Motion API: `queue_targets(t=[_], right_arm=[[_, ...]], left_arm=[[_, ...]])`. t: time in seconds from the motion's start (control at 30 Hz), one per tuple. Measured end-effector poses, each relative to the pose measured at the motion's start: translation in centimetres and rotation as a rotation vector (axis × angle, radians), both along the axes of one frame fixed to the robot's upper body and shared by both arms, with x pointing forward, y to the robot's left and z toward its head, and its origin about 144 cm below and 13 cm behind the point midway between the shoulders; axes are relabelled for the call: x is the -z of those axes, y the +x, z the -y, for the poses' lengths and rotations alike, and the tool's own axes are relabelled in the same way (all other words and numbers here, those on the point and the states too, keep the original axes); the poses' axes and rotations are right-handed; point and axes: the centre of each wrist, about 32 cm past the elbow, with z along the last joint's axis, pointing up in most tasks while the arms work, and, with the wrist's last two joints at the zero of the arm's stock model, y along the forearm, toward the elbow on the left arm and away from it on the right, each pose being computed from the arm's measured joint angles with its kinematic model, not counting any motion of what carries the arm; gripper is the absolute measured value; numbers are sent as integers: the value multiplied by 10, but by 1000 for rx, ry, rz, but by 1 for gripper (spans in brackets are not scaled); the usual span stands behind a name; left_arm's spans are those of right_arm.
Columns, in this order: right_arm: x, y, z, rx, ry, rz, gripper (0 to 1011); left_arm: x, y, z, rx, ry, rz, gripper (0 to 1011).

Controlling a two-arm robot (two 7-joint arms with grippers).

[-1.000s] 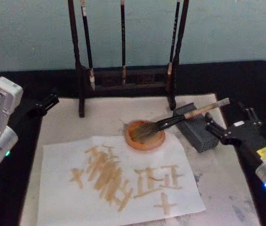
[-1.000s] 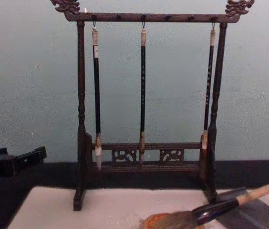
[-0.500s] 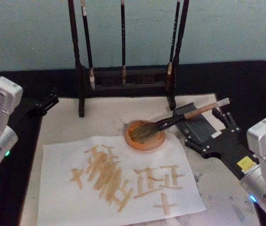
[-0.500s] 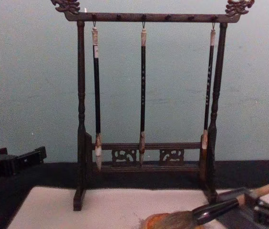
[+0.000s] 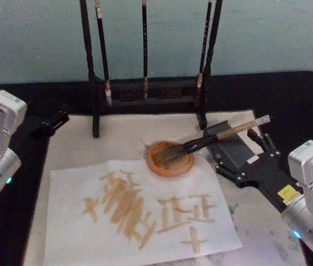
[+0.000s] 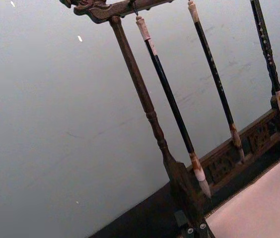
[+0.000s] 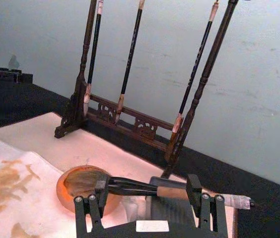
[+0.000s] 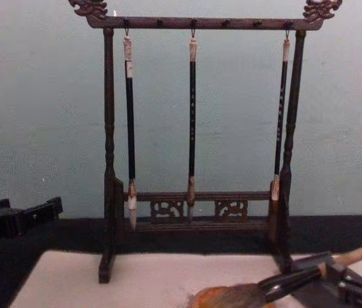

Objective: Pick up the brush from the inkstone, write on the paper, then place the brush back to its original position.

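The brush [image 5: 226, 133] lies still, its bushy head in a round orange dish [image 5: 170, 168] and its tan handle across a dark grey inkstone block [image 5: 233, 154]. My right gripper [image 5: 237, 145] is open, both fingers on the near side of the handle, not closed on it. In the right wrist view the brush [image 7: 135, 186] crosses just beyond the gripper [image 7: 147, 187]. The paper [image 5: 67, 188] lies in front of the dish and carries tan brush strokes. My left gripper [image 5: 50, 123] is parked at the far left edge of the mat, open and empty.
A dark wooden rack [image 5: 145, 91] with three thin hanging brushes stands behind the dish on the off-white mat [image 5: 123, 133]. Its right foot [image 5: 202, 123] is close to the inkstone block. Black tabletop [image 5: 289, 100] surrounds the mat.
My right gripper has come in from the right, turned, and moved over the inkstone block until its open fingers are just short of the brush handle. The brush and left arm have not moved.
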Motion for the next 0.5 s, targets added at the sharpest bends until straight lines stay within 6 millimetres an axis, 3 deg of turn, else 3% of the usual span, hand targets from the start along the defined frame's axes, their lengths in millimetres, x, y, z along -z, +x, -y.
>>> queue_targets(t=[0.5], right_arm=[[0,0,1,3,0,2,1008]], left_arm=[[0,0,0,0,0,0,1002]])
